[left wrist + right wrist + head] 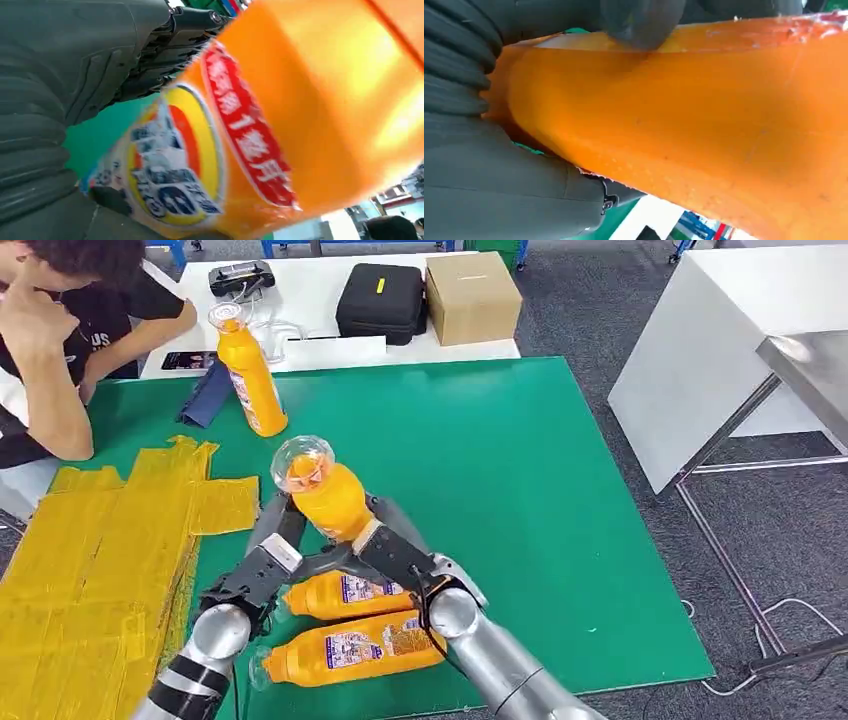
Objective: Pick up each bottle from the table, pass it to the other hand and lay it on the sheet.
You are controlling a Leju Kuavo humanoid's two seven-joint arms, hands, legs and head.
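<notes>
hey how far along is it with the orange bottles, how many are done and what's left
Two bottles already lie on their sides on the green sheet, so those look done. A third bottle is in hand, raised between the left hand and the right hand, apparently mid-pass; both touch it. One upright bottle at the far edge near the seated person is left, once the held one is laid down.

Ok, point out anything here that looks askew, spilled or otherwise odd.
No spill or damage. The yellow sheet lies crumpled with ragged edges, half off the green mat. Two orange bottles lie on the mat beside it, not on it. The held bottle sits between left hand and right hand, mid handover.
</notes>
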